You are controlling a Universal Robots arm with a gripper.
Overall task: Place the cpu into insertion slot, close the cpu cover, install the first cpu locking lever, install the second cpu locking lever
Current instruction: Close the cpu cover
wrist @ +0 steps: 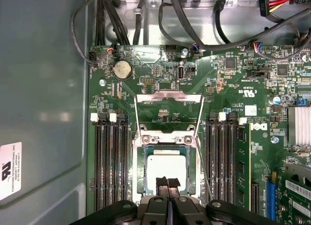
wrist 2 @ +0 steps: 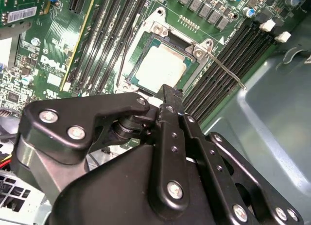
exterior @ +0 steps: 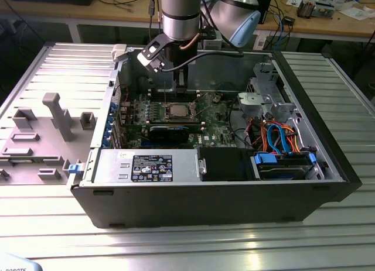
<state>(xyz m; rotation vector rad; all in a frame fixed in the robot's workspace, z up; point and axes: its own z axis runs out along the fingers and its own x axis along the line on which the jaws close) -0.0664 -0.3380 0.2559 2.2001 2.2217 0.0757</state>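
While holding the gripper [wrist: 167,183] pinched together, empty, just above the cpu [wrist: 166,165] seated in the insertion slot [wrist: 141,172], faces the cpu cover [wrist: 168,95] flipped open beyond.

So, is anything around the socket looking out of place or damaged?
Nothing looks damaged. The cpu lies flat and square in the insertion slot. The cpu cover is flipped open, off the cpu, and a locking lever sticks out free beside the slot. The gripper hangs shut near the cpu.
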